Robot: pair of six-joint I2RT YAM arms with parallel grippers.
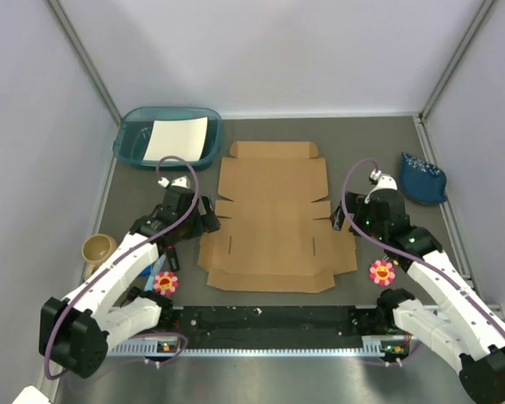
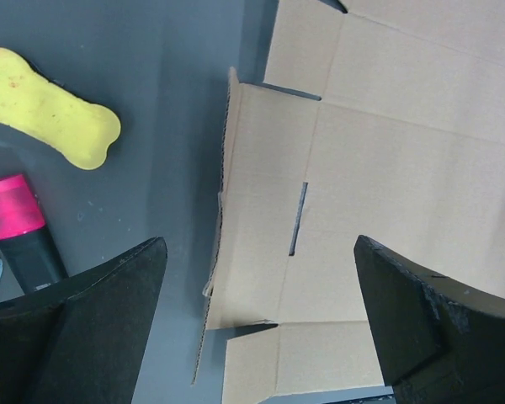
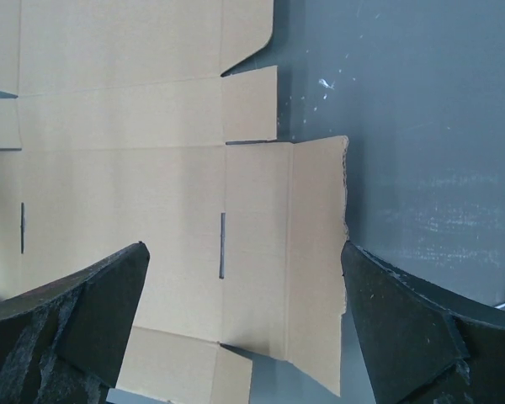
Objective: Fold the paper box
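Grey matte table (image 1: 130, 198) is being covered in the middle by the paper box (image 1: 275, 217). It's brown corrugated cardboard, being shown fully flat, with die-cut flaps, tabs and thin slits all visible. Its left edge, slightly lifted off the surface, is being framed by the left gripper (image 2: 259, 252), whose fingers are being held wide apart around nothing. Same deal opposite: the right gripper (image 3: 244, 252) is being held over the right side flap, jaws spread, nothing clamped. A teal plastic tray (image 1: 126, 147) is being seen at the back left, with a white paper sheet (image 1: 176, 139) being carried in it. Bare table is being shown behind the box. A blue pouch (image 1: 422, 178) is being parked far right, a tan cup (image 1: 97, 248) is being seen by the left edge, and a yellow bone-shaped thing (image 2: 50, 108) is being shown near the left flap.
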